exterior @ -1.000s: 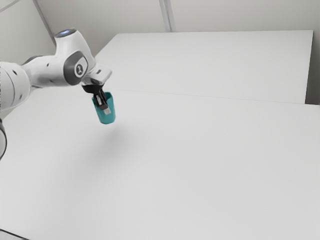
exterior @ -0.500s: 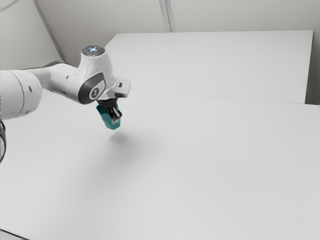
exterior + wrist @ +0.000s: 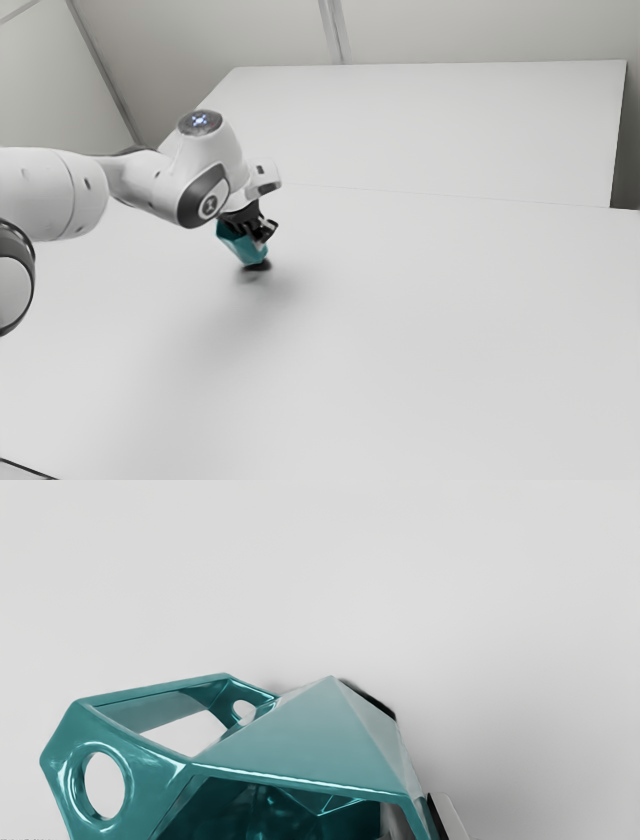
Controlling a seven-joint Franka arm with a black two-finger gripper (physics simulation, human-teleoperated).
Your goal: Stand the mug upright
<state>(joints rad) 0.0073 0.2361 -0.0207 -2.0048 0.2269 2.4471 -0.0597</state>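
Item 1: faceted teal mug (image 3: 240, 245), qty. 1, ext. view, left of ctr. abt. mid-height. Tilted, mouth twd. upper left of frame, base twd. lower right, low over the tabletop; contact w/ it, can't tell. Angular handle (image 3: 56, 757) w/ round holes, beside the body.

Item 2: blk. two-finger gripper (image 3: 264, 236), clenched on the mug, one finger (image 3: 450, 816) along the outer wall. Fingers cover pt. of the mug in ext. view.

Item 3: wht. Franka arm (image 3: 135, 182) w/ dk. grey trim, in from the ext. view's left, wrist just above the mug.

Item 4: wht. tabletop (image 3: 420, 340), plain, across most of the frame; dk. shadow (image 3: 262, 267) right by mug's base, softer shading below.

Item 5: wht. panel (image 3: 430, 130), upper ctr. to upper right, beyond a thin seam.

Item 6: pale grey wall (image 3: 480, 30), top of frame, w/ upright strip (image 3: 334, 30) nr. top ctr.

Item 7: thin dk. line (image 3: 30, 468), lower left corner.
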